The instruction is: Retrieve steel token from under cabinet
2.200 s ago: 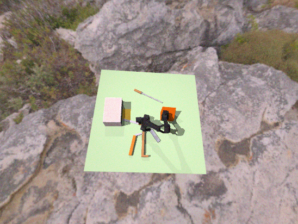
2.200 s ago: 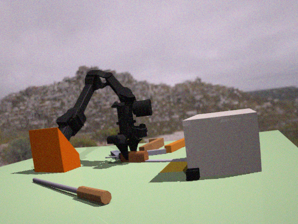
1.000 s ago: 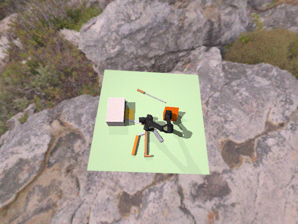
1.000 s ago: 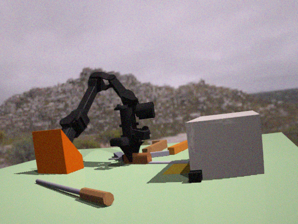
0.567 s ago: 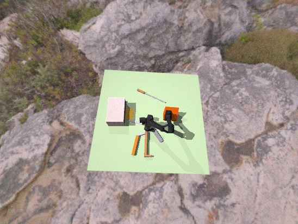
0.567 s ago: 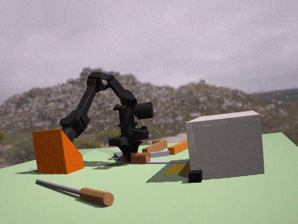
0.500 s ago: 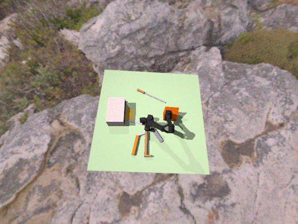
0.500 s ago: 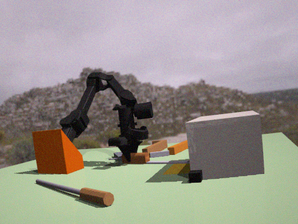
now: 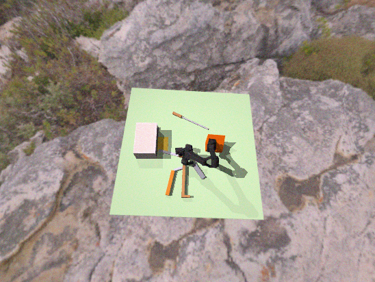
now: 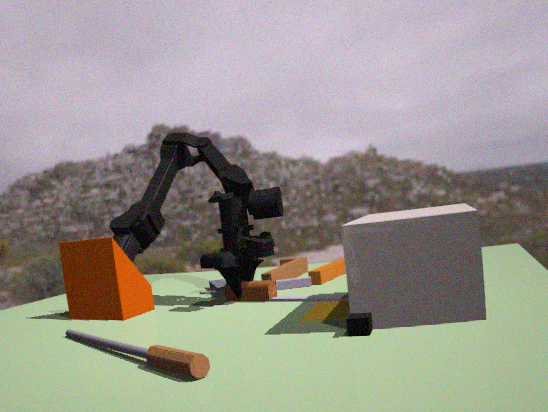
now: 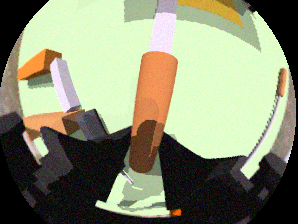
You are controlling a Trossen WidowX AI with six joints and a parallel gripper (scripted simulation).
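The pale cabinet (image 9: 146, 138) (image 10: 435, 270) stands on the green table. The amber marked area (image 9: 165, 144) (image 10: 326, 311) (image 11: 215, 8) lies in front of it, partly shaded. My gripper (image 10: 240, 294) (image 11: 147, 131) is low over the table, shut on the orange-brown handle (image 10: 262, 290) (image 11: 156, 80) of a long tool. The tool's thin grey shaft (image 9: 169, 153) (image 10: 310, 299) (image 11: 163, 32) runs to the cabinet's front, beside the marked area; its tip is hidden. The steel token is not visible in any view.
A brown-handled rod (image 9: 177, 115) (image 10: 177, 361) (image 11: 281, 82) lies apart. An orange-handled tool (image 9: 170, 183) (image 10: 327, 272) (image 11: 37, 64) and a brown bar (image 9: 183, 181) (image 10: 287, 269) lie beside the arm. An orange block (image 9: 220, 140) (image 10: 92, 280) stands by the arm's base. A small black block (image 10: 359, 324) sits at the cabinet's corner.
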